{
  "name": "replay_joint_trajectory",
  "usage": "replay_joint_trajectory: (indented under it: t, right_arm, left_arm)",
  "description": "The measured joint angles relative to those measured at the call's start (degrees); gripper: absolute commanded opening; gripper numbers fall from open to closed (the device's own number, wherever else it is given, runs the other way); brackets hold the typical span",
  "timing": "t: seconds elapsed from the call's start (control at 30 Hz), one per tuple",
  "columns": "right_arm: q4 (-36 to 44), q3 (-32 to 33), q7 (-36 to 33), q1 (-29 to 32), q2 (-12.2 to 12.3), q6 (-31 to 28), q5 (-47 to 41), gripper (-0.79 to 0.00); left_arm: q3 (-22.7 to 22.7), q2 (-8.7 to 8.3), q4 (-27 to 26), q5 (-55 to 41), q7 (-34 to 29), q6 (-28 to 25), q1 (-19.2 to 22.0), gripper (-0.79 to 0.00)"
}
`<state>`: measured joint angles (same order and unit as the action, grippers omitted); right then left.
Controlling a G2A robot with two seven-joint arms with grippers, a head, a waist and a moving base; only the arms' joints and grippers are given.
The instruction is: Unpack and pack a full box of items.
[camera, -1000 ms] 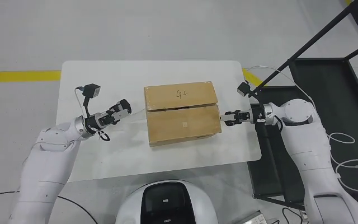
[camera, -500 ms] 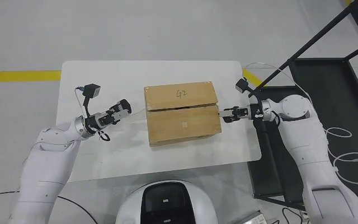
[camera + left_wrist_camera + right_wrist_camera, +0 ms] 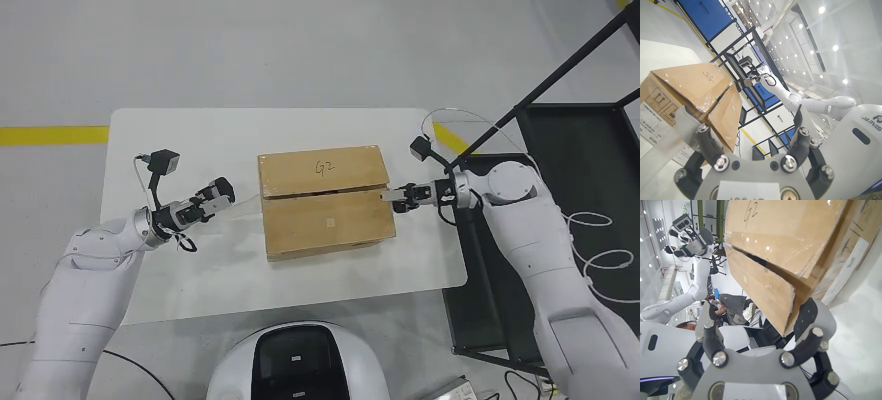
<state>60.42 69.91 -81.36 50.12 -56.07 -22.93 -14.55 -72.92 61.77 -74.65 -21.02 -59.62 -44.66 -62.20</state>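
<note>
A white table (image 3: 150,135) with rounded corners stands on a smooth, pale grey floor (image 3: 300,50). 1 yellow stripe (image 3: 50,134) crosses the floor and shows on both sides of the table. A black metal rack (image 3: 570,130) stands just beside the table's right end. Farther off, blue wall panels (image 3: 715,17) rise under a white ceiling (image 3: 848,28) dotted with round lights (image 3: 835,47).

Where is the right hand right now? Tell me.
In the top view the right hand is at the right end of the cardboard box, level with the flap seam.
</note>
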Motion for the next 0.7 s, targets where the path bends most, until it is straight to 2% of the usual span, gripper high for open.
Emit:
replay_joint_trajectory:
  t: [0.33, 0.47, 0.57, 0.7]
  right_arm:
    - [0.17, -5.91, -6.39, -2.03, 1.07, 6.38, -14.55, 0.0]
    - [1.92, -8.03, -6.67, -1.44, 2.32, 6.64, -20.7, 0.0]
    - [3.56, -9.51, -6.64, -1.04, 3.78, 6.61, -22.62, 0.0]
    - [4.0, -9.87, -6.64, -0.94, 4.11, 6.61, -22.83, 0.0]
  left_arm:
    - [0.0, 0.0, 0.0, 0.0, 0.0, 0.0, 0.0, 0.0]
    - [0.0, 0.0, 0.0, 0.0, 0.0, 0.0, 0.0, 0.0]
    - [0.0, 0.0, 0.0, 0.0, 0.0, 0.0, 0.0, 0.0]
    - [0.0, 0.0, 0.0, 0.0, 0.0, 0.0, 0.0, 0.0]
